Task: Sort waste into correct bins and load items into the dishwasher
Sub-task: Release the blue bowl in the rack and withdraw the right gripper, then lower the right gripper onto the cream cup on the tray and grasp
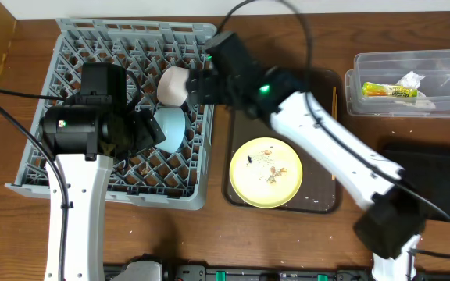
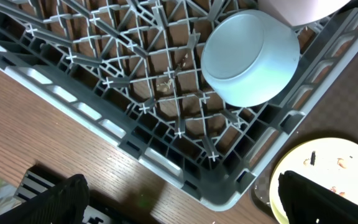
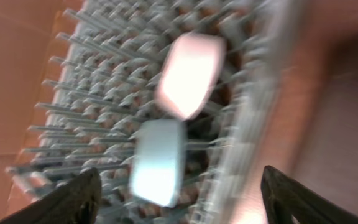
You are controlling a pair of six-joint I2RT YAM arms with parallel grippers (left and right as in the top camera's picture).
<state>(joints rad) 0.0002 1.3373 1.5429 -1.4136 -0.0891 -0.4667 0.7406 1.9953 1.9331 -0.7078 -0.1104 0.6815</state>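
Since the white bowl [image 1: 174, 84] is being propped on its edge between the pegs of the dishwasher rack [image 1: 76, 55], where it would likely drain, the right gripper [image 3: 179, 183] is being held just beside it. Its fingers are spread wide with nothing between them, so no grip is being applied to the bowl. The light blue bowl [image 2: 250, 59] is being supported the same way, tilted among the pegs just beside the white one. The left gripper [image 2: 182, 186] is being hovered over the rack's near edge, also spread wide and empty.

The yellow plate [image 1: 266, 172] is being left flat on the dark brown tray [image 1: 323, 204], outside the rack. That is probably because the pale crumbs [image 1: 272, 173] scattered on it are to be cleared first. The snack wrapper [image 1: 389, 90] and the crumpled tissue [image 1: 411, 80] are being contained in the clear tub [image 1: 366, 64], well apart from the dishes. The black bin [image 1: 436, 160] is being partly hidden by the right arm.

Counted, two bowls are being held by the rack, with one plate on the tray and one wrapper and one tissue in the single tub. Thin chopsticks [image 1: 334, 101] are being seen at the tray's right edge, but their number cannot be told. No cup is being made out.
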